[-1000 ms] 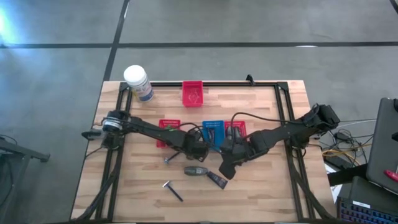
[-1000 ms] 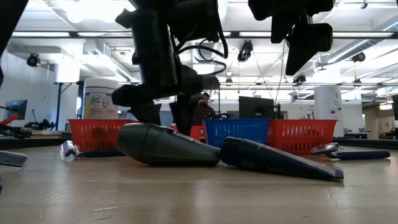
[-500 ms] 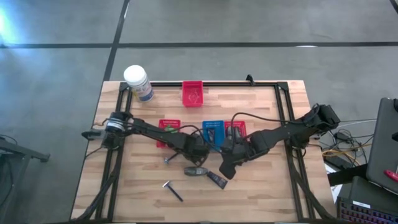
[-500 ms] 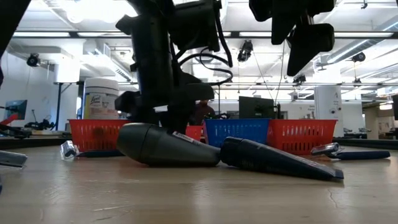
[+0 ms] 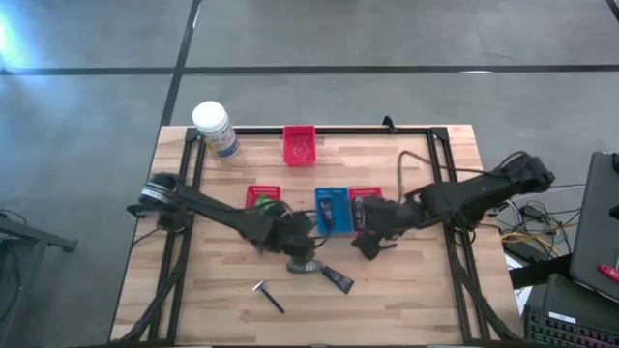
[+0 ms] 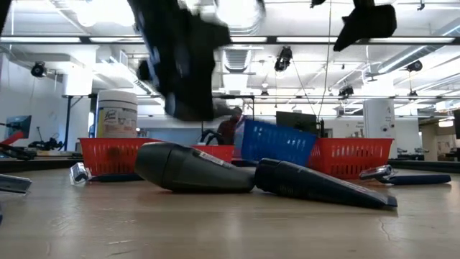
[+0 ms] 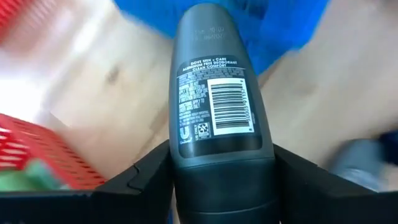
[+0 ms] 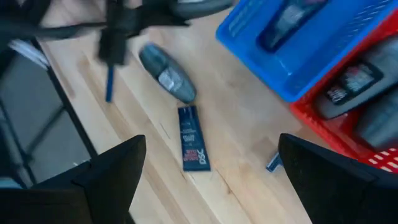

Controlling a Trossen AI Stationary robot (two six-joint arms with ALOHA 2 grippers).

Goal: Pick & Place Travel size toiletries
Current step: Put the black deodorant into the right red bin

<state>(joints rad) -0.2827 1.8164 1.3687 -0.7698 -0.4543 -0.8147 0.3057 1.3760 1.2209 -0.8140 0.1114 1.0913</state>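
Observation:
My left gripper point(image 5: 293, 239) is near the table's middle, beside the blue basket point(image 5: 331, 208), and is shut on a grey oval bottle point(image 7: 217, 93) whose barcode label faces the wrist camera. A second grey oval bottle point(image 5: 305, 264) lies on its side on the wood, with a dark flat tube point(image 5: 337, 279) beside it and a blue-handled razor point(image 5: 268, 295) nearer the near edge. My right gripper point(image 5: 370, 242) hangs open above the table, right of the blue basket, and touches nothing. A dark item point(image 8: 292, 18) lies in the blue basket. My left gripper pinches the grey oval bottle between its two fingers point(image 7: 149, 180) at the end nearer the wrist point(image 7: 186, 155). The rest of the bottle sticks out past the fingertips toward the blue basket. In the low view the gripper and bottle point(image 6: 183, 65) are well above the table.
Red baskets point(image 5: 261, 198) point(image 5: 366, 203) flank the blue one, and the right one holds grey bottles point(image 8: 367, 106). A third red basket point(image 5: 300, 145) and a white jar point(image 5: 213, 126) stand at the far edge. Three razors point(image 6: 79, 173) point(image 6: 388, 173) lie on the wood. A dark frame point(image 5: 440, 174) borders the table.
My left gripper has risen from the table behind the lying bottle and now carries a grey bottle in the air. My right gripper has moved up and toward the far right. In the low view the blue basket now shows tilted, with its left side raised.

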